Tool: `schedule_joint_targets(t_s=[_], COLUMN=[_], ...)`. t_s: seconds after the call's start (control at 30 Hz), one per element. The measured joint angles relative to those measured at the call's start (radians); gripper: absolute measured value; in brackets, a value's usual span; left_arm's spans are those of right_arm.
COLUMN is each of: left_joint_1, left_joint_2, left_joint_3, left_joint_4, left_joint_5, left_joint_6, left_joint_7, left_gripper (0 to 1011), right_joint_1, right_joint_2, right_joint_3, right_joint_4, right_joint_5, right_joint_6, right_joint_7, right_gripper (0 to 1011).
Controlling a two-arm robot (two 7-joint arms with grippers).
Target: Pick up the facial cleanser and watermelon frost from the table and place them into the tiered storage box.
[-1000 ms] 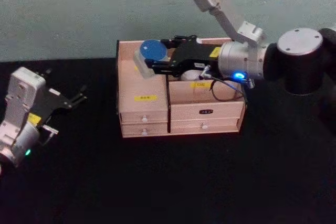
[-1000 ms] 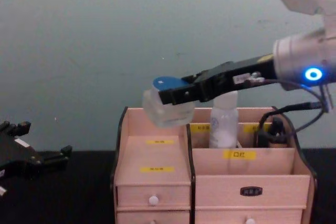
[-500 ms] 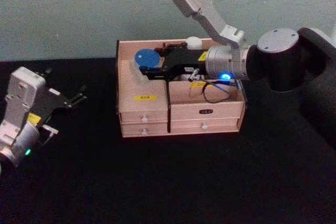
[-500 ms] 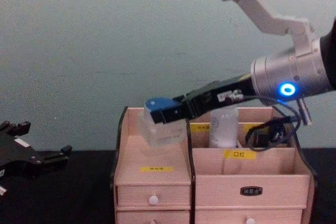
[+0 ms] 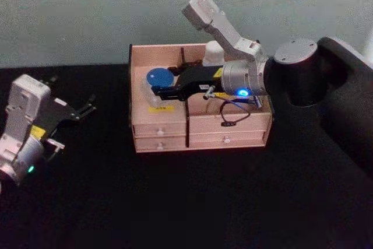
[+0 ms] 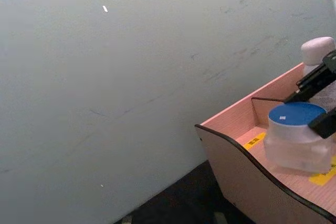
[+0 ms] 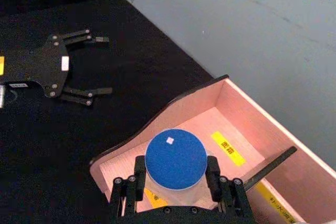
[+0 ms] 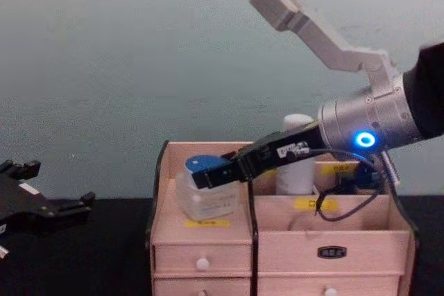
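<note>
In the left compartment of the tiered storage box (image 5: 201, 125), my right gripper (image 5: 158, 87) pinched a clear jar with a blue lid (image 5: 157, 78), fingers clamped on either side of it just under the lid. In the chest view the jar (image 8: 203, 193) sat low in that compartment, its base at or very near the floor by a yellow label (image 8: 206, 223); I could not tell whether it touched. From my right wrist camera the blue lid (image 7: 175, 158) showed between my two black fingers (image 7: 137, 177), with the box wall (image 7: 157, 120) curving in front of it. A white-capped bottle (image 8: 296, 158) stood upright in the next compartment to the right, behind my arm. My left gripper (image 5: 81, 109) was parked well off to the left above the black table (image 5: 192, 202), fingers spread apart, holding nothing.
</note>
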Motion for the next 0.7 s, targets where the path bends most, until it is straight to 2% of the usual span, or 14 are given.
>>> schedule_joint_targets(t_s=[0.53, 0.7], left_joint_1=[0.0, 0.0], left_joint_2=[0.0, 0.0], left_joint_3=[0.0, 0.0], left_joint_4=[0.0, 0.0], left_joint_5=[0.0, 0.0], left_joint_6=[0.0, 0.0], left_joint_7=[0.0, 0.0], left_gripper=[1000, 1001], right_joint_1=[0.004, 0.004], right_joint_2=[-0.005, -0.005], right_joint_3=[-0.005, -0.005], right_joint_4=[0.008, 0.007], right_joint_5=[-0.007, -0.006], right_joint_6=[0.007, 0.006], right_joint_7=[0.0, -0.001], right_gripper=[705, 848])
